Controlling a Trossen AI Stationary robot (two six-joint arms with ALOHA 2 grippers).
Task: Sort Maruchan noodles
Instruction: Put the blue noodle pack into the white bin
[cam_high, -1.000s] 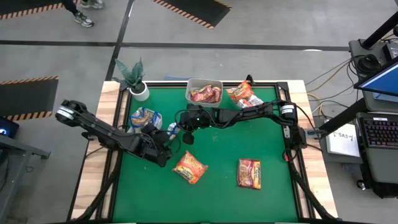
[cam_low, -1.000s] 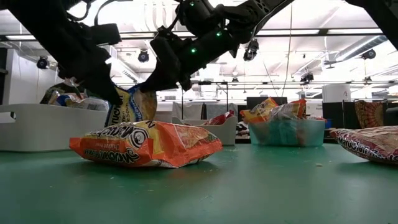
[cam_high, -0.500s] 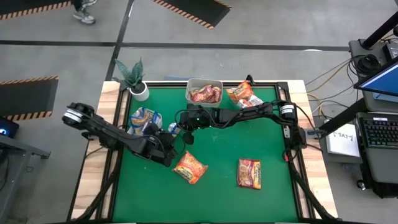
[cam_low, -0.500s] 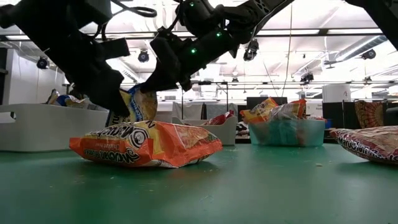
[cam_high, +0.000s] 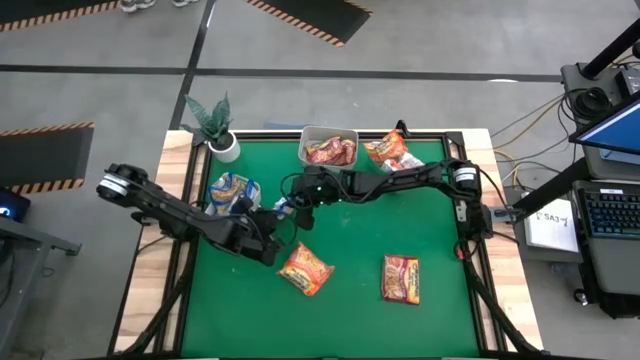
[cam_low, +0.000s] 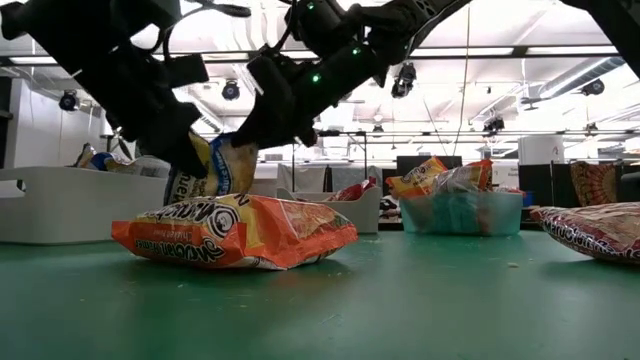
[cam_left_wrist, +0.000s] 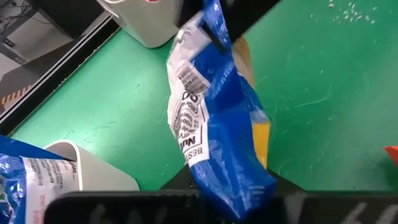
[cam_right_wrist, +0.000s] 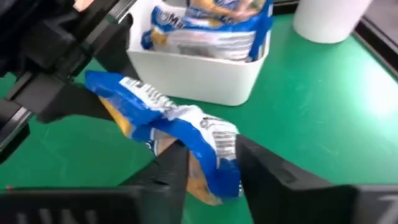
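A blue-and-white noodle packet (cam_high: 283, 211) hangs above the green table between my two grippers, left of the table's middle. My left gripper (cam_high: 271, 224) is shut on one end of it. My right gripper (cam_right_wrist: 211, 171) is open, with a finger on either side of the packet's other end (cam_right_wrist: 208, 140). An orange packet (cam_high: 305, 268) and a dark red packet (cam_high: 400, 278) lie flat on the table nearer the front edge. In the low view the blue packet (cam_low: 215, 170) shows upright behind the orange one (cam_low: 235, 232). My left gripper pinches the blue packet's end (cam_left_wrist: 231, 184) between its two fingers. The fingers come slanting down from the table's left. The packet reaches away from them toward my right gripper, crumpled and lifted off the table. My right gripper: I cannot tell whether its fingers (cam_right_wrist: 176, 163) touch the packet.
A white tub (cam_high: 232, 190) with blue packets stands at the left. A tub of red packets (cam_high: 328, 148) and a tub of orange ones (cam_high: 390, 152) stand at the far edge. A potted plant (cam_high: 215, 125) is on the far left corner.
My left gripper has moved a little down and toward the blue packet, which my right gripper kept raised, and now has hold of its end. The packet has stayed in place.
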